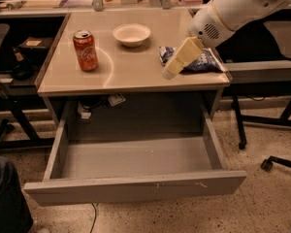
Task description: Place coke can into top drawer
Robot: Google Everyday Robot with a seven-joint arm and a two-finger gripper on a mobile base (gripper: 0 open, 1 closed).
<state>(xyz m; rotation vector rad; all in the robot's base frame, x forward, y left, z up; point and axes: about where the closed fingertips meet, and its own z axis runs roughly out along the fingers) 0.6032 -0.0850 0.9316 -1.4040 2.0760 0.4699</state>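
The red coke can (85, 50) stands upright on the left part of the beige desk top (131, 72). The top drawer (136, 183) is pulled fully out below the desk, its plain grey inside empty. My gripper (170, 72) hangs over the right-middle of the desk top, on a white arm coming in from the upper right. It is well to the right of the can and holds nothing that I can see.
A white bowl (131, 34) sits at the back middle of the desk. A blue crinkled bag (199, 62) lies at the right, partly behind the gripper. Office chair bases (276, 164) stand on the floor at the right; a dark chair (5, 198) is at the left.
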